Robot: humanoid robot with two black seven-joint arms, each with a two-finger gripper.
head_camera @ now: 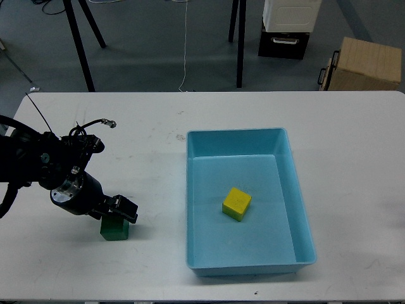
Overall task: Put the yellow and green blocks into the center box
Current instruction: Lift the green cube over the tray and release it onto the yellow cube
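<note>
A green block (114, 230) stands on the white table (145, 158) at the front left. My left gripper (122, 211) sits right over the block's top and covers its upper edge. Its dark fingers cannot be told apart, so I cannot tell whether it is open or holding the block. A yellow block (236, 203) lies inside the light blue box (297, 196) at the table's middle, slightly tilted on the box floor. My right gripper is out of view.
The box's left wall (188, 202) stands about a hand's width right of the green block. Beyond the table's far edge are black stand legs (81, 50), a cardboard box (365, 63) and a white and black case (288, 25).
</note>
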